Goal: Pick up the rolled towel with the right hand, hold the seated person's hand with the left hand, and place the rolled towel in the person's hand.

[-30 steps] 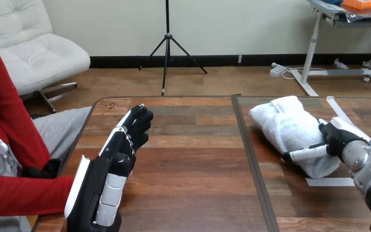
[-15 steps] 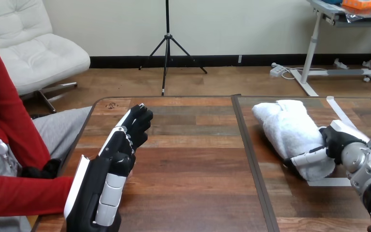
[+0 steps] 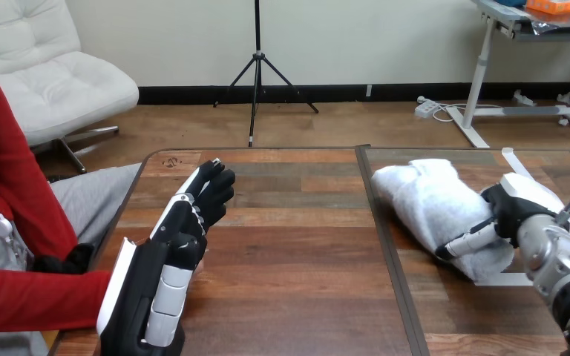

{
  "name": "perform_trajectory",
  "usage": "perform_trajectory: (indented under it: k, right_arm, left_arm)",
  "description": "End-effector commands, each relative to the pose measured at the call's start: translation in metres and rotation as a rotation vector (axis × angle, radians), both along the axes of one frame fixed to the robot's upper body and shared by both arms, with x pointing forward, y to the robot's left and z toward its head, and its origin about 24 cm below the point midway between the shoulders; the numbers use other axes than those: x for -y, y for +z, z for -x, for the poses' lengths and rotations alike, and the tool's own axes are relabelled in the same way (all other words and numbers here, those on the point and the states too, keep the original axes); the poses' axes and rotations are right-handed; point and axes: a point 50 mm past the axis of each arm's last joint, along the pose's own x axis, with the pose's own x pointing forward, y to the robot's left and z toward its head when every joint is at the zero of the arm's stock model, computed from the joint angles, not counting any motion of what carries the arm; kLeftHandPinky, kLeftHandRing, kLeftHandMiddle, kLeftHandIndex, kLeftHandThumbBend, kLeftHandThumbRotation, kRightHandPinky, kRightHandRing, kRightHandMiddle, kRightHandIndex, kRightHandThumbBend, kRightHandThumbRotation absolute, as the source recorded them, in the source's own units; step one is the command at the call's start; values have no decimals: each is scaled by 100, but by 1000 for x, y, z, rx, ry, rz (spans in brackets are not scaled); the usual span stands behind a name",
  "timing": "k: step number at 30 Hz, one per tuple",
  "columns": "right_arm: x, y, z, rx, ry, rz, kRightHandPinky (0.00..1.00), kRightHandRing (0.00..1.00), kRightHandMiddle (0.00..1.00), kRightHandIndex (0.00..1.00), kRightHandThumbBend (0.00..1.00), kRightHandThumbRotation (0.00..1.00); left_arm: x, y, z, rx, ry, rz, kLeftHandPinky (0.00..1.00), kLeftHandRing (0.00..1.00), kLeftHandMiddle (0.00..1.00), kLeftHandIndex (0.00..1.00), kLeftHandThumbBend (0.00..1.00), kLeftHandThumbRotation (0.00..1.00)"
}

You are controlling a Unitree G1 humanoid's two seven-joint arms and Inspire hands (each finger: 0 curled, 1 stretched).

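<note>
The white rolled towel (image 3: 434, 204) lies slanted over the right half of the table, its far end reaching the centre seam. My right hand (image 3: 516, 210) grips its near end, with the thumb (image 3: 466, 241) pressed across the roll. My left hand (image 3: 165, 271) stands on edge at the table's left side, its back facing the person. The person's red sleeve (image 3: 37, 297) runs in from the left and ends right at that hand. The person's hand is hidden behind my left hand, so I cannot tell how the two meet.
The wooden table (image 3: 297, 252) has a dark seam (image 3: 386, 245) running front to back. Strips of white tape (image 3: 518, 167) lie on its right half, one (image 3: 503, 279) just under the towel's near end. The person sits at the left edge.
My right hand has carried the towel leftward and turned it, so its far end now reaches the centre seam. My left hand and the person's arm have stayed put.
</note>
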Motion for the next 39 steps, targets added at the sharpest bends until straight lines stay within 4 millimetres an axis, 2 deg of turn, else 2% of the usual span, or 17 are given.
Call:
perform_trajectory:
  k: [1,5,10,28,39]
  right_arm:
    - [-15,-11,2,11,40,-9,38,46,52,51,80,2]
    - [-16,-11,2,32,39,-12,35,43,48,48,74,1]
    - [-17,-11,3,46,37,-19,33,40,46,47,71,0]
    - [-15,-10,5,136,39,-81,37,44,48,47,71,0]
    - [-15,-6,5,204,51,-125,36,42,47,49,69,0]
  left_arm:
    - [-2,20,-7,113,15,22,91,89,88,90,80,100]
    - [-3,21,-7,110,18,20,91,89,88,90,80,100]
    - [-4,22,-7,108,22,16,91,90,88,90,79,100]
    - [-5,22,-6,105,36,7,91,90,88,89,78,100]
    - [-5,22,-6,102,31,7,90,90,88,89,80,100]
